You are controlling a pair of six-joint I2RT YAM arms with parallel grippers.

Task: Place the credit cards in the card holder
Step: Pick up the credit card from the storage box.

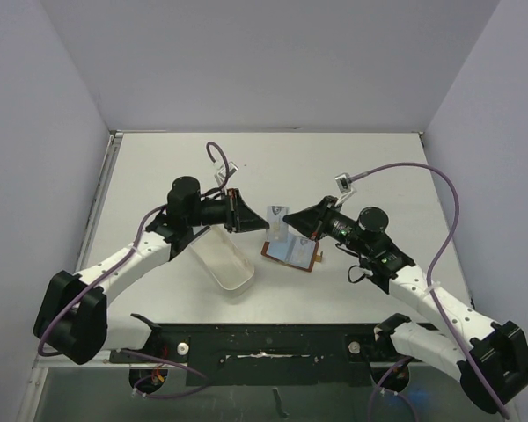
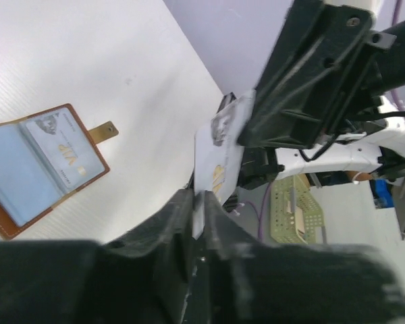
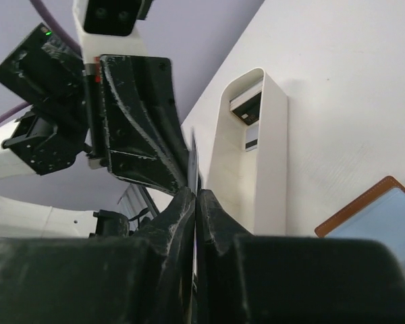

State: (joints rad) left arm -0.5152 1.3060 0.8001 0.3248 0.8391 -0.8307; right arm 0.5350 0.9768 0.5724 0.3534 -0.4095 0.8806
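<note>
A bluish-grey credit card (image 1: 275, 218) stands on edge in the air above the open reddish-brown card holder (image 1: 290, 253). My left gripper (image 1: 257, 217) is shut on its left end and my right gripper (image 1: 288, 221) is shut on its right end. In the left wrist view the card (image 2: 219, 152) rises from my left gripper (image 2: 202, 202), with the right gripper's fingers (image 2: 283, 115) on its far part. In the right wrist view the card (image 3: 192, 158) shows edge-on in my right gripper (image 3: 194, 196). The card holder (image 2: 88, 182) lies open with another pale card (image 2: 64, 152) in its pocket. No yellow-orange card is in view.
A long white oblong tray (image 1: 222, 259) lies just left of the card holder, below my left arm. In the right wrist view the tray (image 3: 270, 169) holds small flat items (image 3: 246, 111) at its far end. Purple cables loop over both arms. Walls close off the table's back and sides.
</note>
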